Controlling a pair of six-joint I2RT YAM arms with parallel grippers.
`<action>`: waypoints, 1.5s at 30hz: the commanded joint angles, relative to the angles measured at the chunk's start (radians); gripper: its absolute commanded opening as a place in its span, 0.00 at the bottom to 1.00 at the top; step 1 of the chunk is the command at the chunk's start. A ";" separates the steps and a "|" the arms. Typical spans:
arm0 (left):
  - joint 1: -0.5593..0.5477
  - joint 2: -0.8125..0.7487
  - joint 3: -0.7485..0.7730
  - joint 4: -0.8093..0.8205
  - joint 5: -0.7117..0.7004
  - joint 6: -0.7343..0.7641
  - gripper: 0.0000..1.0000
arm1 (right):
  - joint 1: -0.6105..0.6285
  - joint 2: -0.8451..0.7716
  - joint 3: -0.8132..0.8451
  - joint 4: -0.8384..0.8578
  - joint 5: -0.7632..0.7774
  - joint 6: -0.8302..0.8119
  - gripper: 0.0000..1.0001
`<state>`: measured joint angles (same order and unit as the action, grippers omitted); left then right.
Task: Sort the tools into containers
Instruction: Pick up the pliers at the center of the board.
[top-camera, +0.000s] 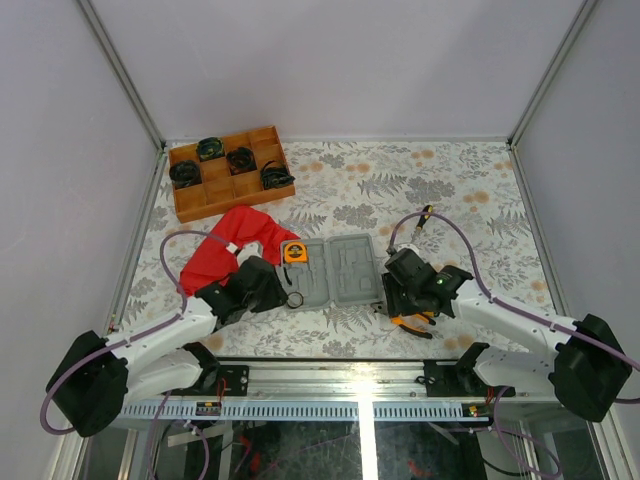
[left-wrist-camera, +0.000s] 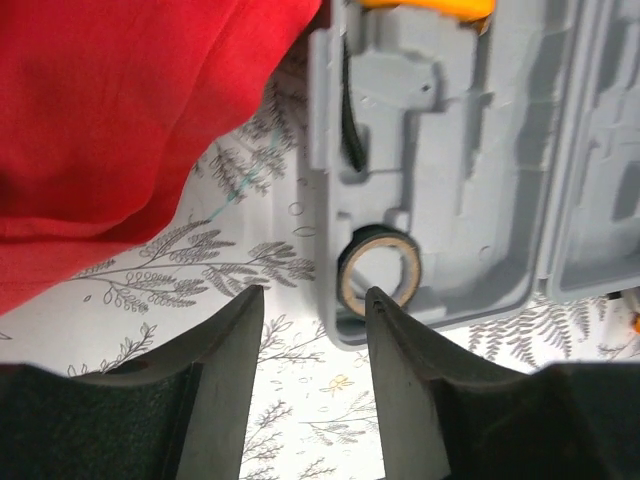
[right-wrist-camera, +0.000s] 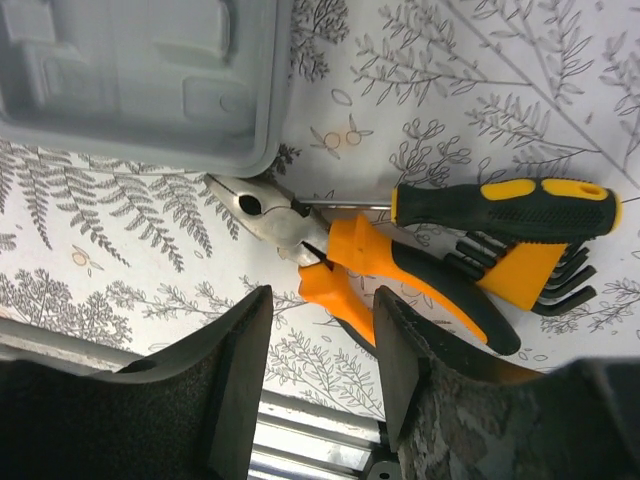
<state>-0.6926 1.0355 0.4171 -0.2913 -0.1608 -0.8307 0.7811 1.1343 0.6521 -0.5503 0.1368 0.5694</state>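
Currently, my left fingers (left-wrist-camera: 225, 370) stand apart and empty over the surface (top-camera: 450, 180), beside the open grey case (top-camera: 335, 270), which carries the orange tape measure (top-camera: 294, 252). My right fingers (right-wrist-camera: 235, 380) stand apart, empty, above the pliers (right-wrist-camera: 370, 270), which touch a screwdriver (right-wrist-camera: 500, 205) just outside the case.

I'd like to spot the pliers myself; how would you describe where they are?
Find the open grey case mid-table. Just off its near right corner, below the right gripper, lie the pliers: the only tool with two orange-and-black handles and bare metal jaws, unlike the single-handled screwdriver beside them.
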 joint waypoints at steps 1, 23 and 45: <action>0.005 -0.014 0.076 -0.031 -0.033 0.057 0.45 | -0.001 0.034 0.029 -0.058 -0.074 -0.016 0.51; 0.006 0.106 0.143 0.016 -0.016 0.077 0.46 | 0.064 0.182 0.006 -0.024 0.020 0.073 0.55; 0.006 0.093 0.175 -0.006 -0.050 0.067 0.47 | 0.080 0.085 0.010 -0.091 0.074 0.110 0.01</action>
<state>-0.6926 1.1488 0.5610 -0.3023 -0.1841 -0.7727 0.8509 1.3155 0.6456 -0.5770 0.1429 0.6460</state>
